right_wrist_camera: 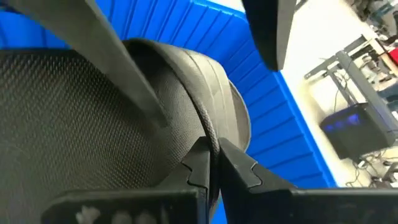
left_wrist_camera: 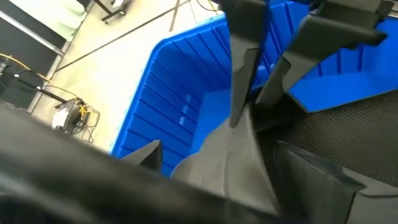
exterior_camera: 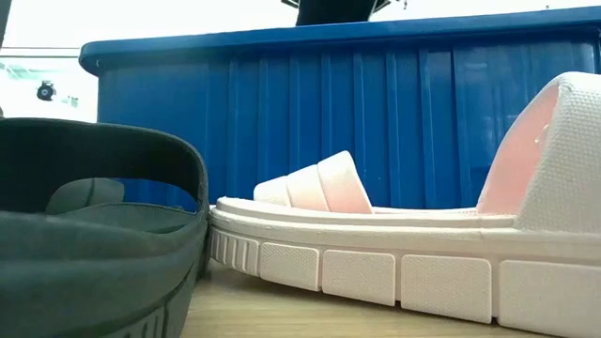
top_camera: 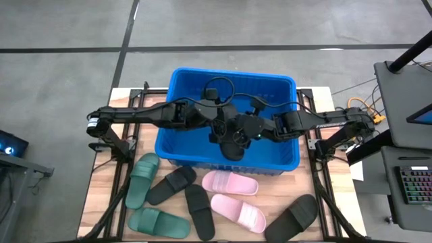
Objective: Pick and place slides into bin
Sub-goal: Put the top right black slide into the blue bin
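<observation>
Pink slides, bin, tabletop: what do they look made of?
Pink slides: probably moulded foam, matte; fine pebbled texture, thick chunky sole with blocky ribbed sidewall.
Bin: hard plastic, slightly glossy bright blue; ribbed moulded walls and a rolled rim.
Tabletop: looks like wood or a wood-grain laminate, light with visible plank pattern; which of the two cannot be told.

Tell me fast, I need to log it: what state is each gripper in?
Left gripper: open, over the bin.
Right gripper: shut on a black slide.
</observation>
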Motion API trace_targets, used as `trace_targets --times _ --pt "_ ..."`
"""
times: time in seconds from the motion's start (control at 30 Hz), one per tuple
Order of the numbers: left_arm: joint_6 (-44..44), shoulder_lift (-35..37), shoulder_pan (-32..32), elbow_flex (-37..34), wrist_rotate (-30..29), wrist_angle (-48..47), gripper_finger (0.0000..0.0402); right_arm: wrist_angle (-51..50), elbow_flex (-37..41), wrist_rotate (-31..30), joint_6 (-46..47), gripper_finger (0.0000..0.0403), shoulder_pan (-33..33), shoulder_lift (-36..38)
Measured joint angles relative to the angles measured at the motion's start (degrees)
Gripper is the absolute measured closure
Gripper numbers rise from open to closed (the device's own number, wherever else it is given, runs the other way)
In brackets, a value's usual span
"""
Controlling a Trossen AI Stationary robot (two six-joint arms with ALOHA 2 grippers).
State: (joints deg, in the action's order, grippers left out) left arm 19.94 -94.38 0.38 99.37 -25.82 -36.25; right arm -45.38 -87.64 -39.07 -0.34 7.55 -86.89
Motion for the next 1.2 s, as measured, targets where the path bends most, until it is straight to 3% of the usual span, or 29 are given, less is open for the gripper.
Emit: trace_targets --times 0.4,0.6,0.9,1.2 --pt "0.21 -0.14 0.58 -0.23 0.37 -0.27 0.0124 1.18 0.00 -0.80 -3.36 0.0394 0.02 -0.15" --pt "0.38 -0.14 1.03 -0.70 0.44 -0.28 0.0203 1.15 0.00 -0.98 -3.34 0.0394 0.02 -0.15" --pt "0.20 -0.07 1.07 -1.03 0.39 -0.10 0.0384 0.94 0.00 -1.53 -3.31 0.0394 0.01 -0.20" --pt "0.42 0.02 1.11 -1.03 0.24 -0.46 0.0400 1.07 0.00 -1.55 -1.92 0.0369 0.02 -0.09"
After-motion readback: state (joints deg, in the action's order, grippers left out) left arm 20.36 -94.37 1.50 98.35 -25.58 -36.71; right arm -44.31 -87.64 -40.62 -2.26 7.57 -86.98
